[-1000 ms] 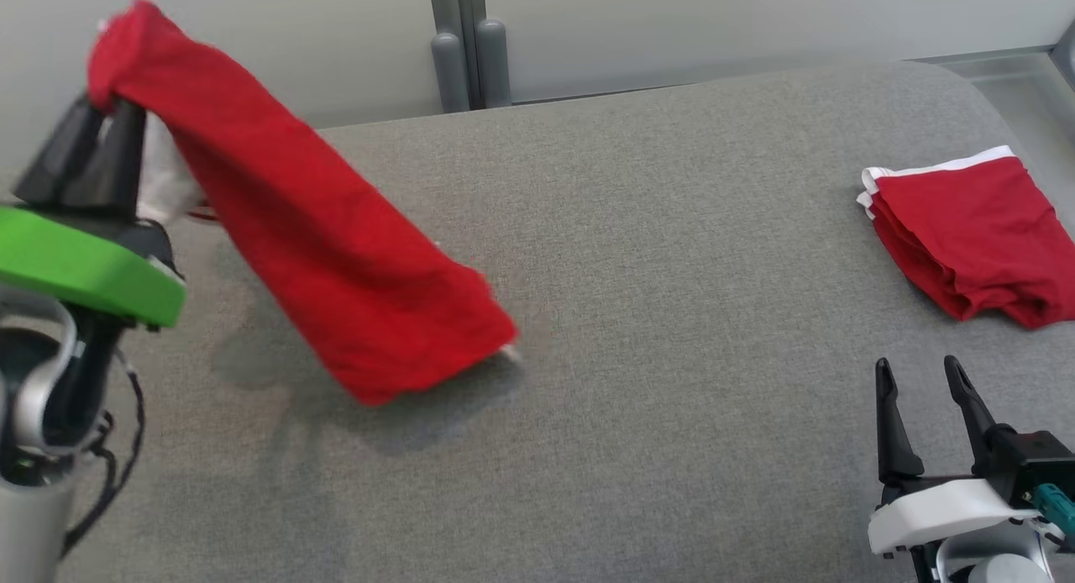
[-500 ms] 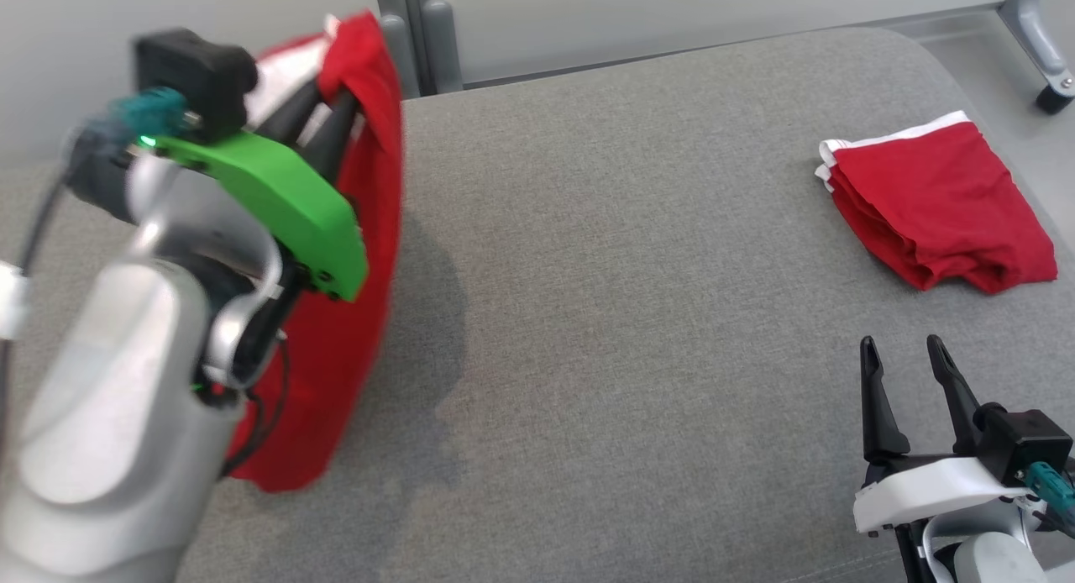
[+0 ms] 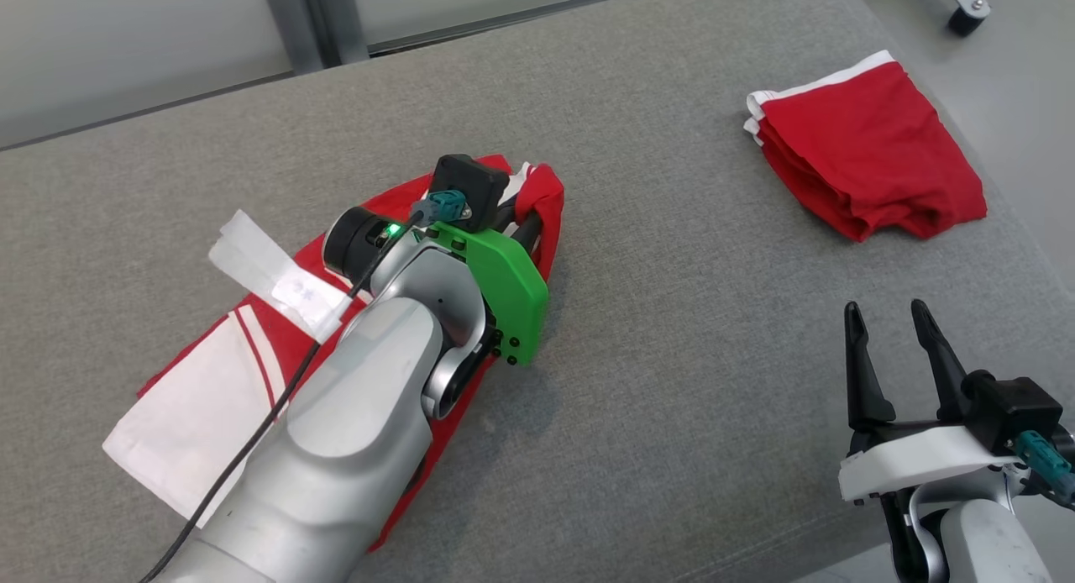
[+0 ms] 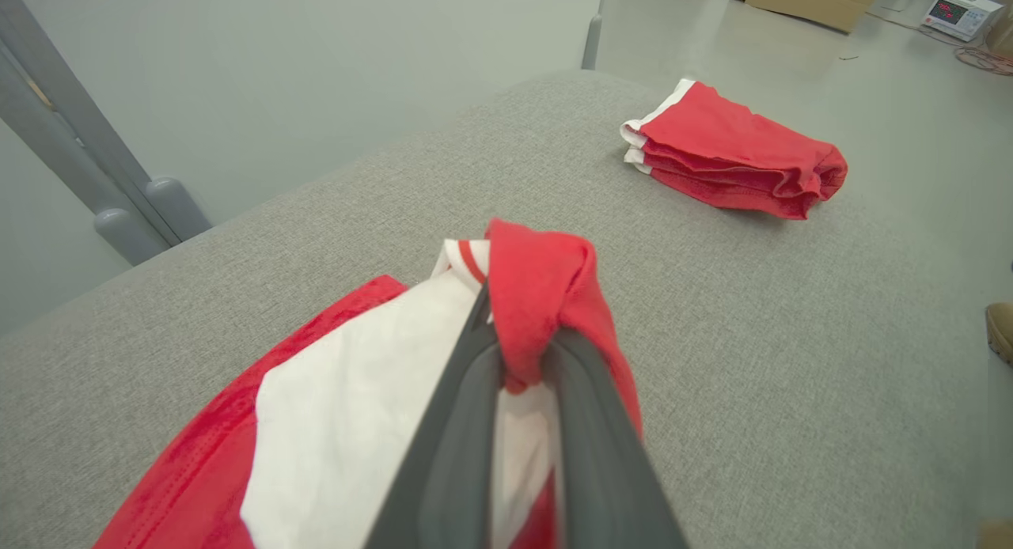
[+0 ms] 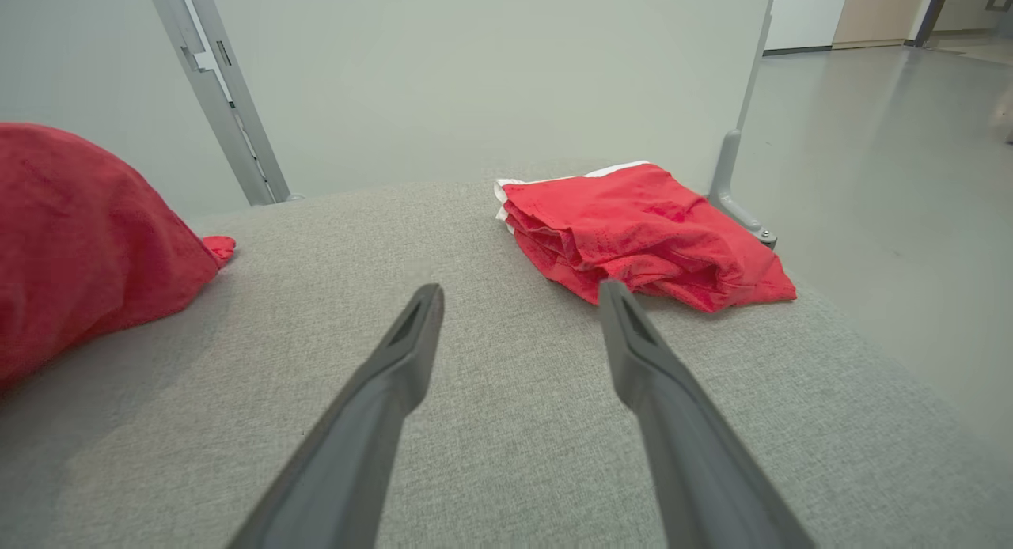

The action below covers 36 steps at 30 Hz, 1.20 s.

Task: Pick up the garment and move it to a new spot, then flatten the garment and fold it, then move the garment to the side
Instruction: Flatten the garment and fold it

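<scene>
The garment [image 3: 197, 402], red with white panels, lies spread on the grey padded table [image 3: 672, 331], partly under my left arm. My left gripper [image 3: 525, 217] is shut on a bunched red corner at the garment's far end. In the left wrist view the fingers pinch that red fold [image 4: 542, 296] just above the cloth, left gripper [image 4: 518, 355]. My right gripper [image 3: 886, 314] stands open at the lower right with nothing between its fingers, low over bare table in its own view, right gripper [image 5: 518, 296]. The garment's red bulk [image 5: 79, 225] shows at that view's left.
A second red garment [image 3: 865, 159], folded with a white edge, lies near the table's far right corner [image 4: 736, 161] [image 5: 641, 232]. The table's right edge drops to the floor there. A grey post [image 3: 311, 16] stands behind the table, a caster wheel [image 3: 966, 12] at the upper right.
My left arm has swung the hanging garment down and rightward, so it now lies on the table. The head camera has tilted down. The right gripper has stayed open in place.
</scene>
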Motion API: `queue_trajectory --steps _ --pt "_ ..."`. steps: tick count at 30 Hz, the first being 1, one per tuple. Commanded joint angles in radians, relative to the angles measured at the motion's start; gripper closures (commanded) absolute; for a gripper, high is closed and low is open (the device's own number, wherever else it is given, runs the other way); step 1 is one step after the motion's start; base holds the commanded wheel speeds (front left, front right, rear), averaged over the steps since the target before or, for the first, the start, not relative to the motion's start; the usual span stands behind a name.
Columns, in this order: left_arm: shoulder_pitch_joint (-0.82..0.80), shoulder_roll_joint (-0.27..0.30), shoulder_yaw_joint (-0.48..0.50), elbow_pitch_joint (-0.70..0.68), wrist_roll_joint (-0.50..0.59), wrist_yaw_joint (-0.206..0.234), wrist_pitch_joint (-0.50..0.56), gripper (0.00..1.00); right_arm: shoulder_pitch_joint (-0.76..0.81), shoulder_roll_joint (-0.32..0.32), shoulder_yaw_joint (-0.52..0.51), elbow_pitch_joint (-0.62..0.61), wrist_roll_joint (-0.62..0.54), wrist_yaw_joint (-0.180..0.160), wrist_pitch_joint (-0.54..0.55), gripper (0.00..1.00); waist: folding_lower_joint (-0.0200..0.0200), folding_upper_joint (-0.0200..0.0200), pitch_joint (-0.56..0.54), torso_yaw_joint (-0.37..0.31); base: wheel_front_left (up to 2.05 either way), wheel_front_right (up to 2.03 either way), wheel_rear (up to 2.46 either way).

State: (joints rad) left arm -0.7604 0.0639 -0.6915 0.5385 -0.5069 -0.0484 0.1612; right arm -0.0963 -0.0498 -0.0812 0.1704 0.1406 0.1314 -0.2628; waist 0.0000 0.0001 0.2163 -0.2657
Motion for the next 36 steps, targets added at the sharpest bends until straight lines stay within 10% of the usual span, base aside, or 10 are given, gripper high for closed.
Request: queue_trajectory --steps 1,6,8,9,10,23,36 --pt "-0.019 -0.003 -0.007 0.027 0.001 -0.001 -0.02 1.0 -0.012 -0.002 0.0 0.003 0.011 -0.001 -0.003 0.0 0.0 -0.0001 0.026 -0.032 0.0 0.0 0.0" --pt "-0.042 -0.012 -0.061 0.123 -0.027 0.007 -0.113 1.0 -0.011 -0.001 0.002 0.009 0.014 -0.001 -0.003 0.0 0.0 -0.0001 0.031 -0.046 0.0 0.0 0.0" --pt "-0.032 -0.013 -0.095 0.136 -0.051 0.011 -0.131 0.52 -0.009 -0.002 -0.001 0.012 0.016 -0.001 -0.003 0.0 0.0 -0.0001 0.029 -0.046 0.0 0.0 0.0" --pt "-0.026 -0.013 -0.113 0.139 -0.066 0.013 -0.137 0.09 -0.007 -0.002 -0.005 0.013 0.016 -0.001 -0.003 0.0 0.0 -0.0001 0.026 -0.044 0.0 0.0 0.0" --pt "-0.02 -0.012 -0.129 0.143 -0.081 0.016 -0.137 0.0 -0.005 -0.001 -0.008 0.013 0.015 -0.001 -0.003 0.0 0.0 -0.0001 0.024 -0.04 0.0 0.0 0.0" --pt "0.12 0.023 -0.213 0.03 -0.17 0.065 -0.152 0.0 0.037 -0.002 -0.016 0.008 -0.014 -0.001 -0.003 0.0 0.0 -0.0001 -0.034 0.029 0.0 0.0 0.0" --pt "0.264 0.297 -0.089 -0.203 -0.209 0.222 -0.116 0.0 0.062 -0.002 -0.03 -0.005 -0.024 -0.001 -0.003 0.0 0.0 -0.0001 -0.035 0.081 0.0 0.0 0.0"
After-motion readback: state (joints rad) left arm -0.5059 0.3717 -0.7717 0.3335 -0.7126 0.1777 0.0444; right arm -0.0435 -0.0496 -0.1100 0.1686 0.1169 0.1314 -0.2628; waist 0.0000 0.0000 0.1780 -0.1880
